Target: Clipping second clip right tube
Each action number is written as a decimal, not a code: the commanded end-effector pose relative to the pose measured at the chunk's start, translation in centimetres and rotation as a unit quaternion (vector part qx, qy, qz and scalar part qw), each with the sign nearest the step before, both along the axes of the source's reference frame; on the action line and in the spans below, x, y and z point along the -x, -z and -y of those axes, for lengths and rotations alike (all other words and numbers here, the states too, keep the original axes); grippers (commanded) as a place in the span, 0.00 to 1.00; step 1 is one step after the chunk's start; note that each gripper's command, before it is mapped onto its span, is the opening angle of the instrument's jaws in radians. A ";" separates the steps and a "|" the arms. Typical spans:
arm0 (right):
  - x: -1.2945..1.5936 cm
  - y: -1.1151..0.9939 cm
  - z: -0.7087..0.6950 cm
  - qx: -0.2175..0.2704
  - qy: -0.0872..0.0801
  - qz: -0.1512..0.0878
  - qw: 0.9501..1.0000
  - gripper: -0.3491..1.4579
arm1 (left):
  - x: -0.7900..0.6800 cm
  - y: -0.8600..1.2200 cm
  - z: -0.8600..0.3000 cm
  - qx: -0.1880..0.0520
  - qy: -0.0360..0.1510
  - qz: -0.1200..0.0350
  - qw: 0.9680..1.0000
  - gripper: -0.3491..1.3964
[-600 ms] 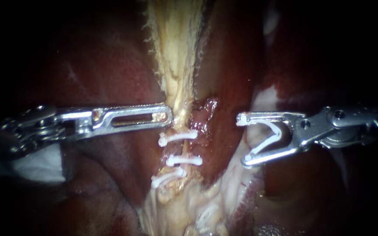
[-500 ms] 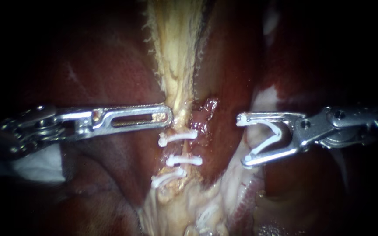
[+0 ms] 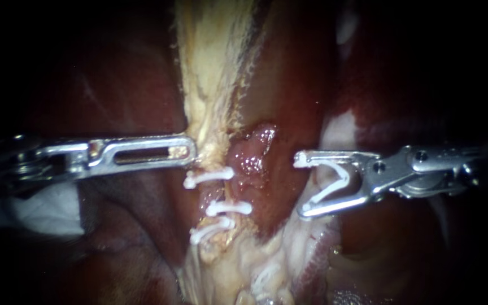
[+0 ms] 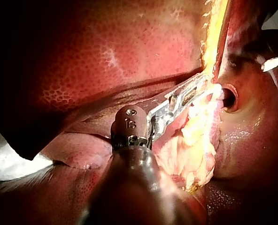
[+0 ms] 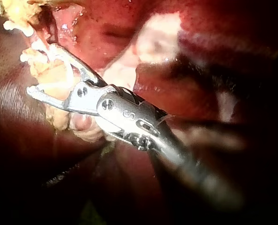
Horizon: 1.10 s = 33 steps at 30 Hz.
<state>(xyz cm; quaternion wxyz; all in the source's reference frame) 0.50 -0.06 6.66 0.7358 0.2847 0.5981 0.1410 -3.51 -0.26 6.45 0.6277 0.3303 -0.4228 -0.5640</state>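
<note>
Three white clips [image 3: 230, 208] cross the pale yellow fibrous strand [image 3: 210, 68]; left instrument [image 3: 190, 151] jaws pinch its edge (just above them); right instrument [image 3: 300, 185] jaws, spread, hold an open white V-shaped clip [image 3: 337, 186]; glistening red tissue [image 3: 255, 155] lies between, untouched.

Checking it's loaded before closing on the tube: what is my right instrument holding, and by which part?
The right instrument holds an open white clip, its two leg ends seated at the jaw tips.
</note>
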 end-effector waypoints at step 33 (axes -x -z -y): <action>-1.34 -0.94 0.32 -0.049 0.035 0.003 0.998 0.52 | -0.19 0.38 -0.01 0.000 0.016 0.007 1.000 0.00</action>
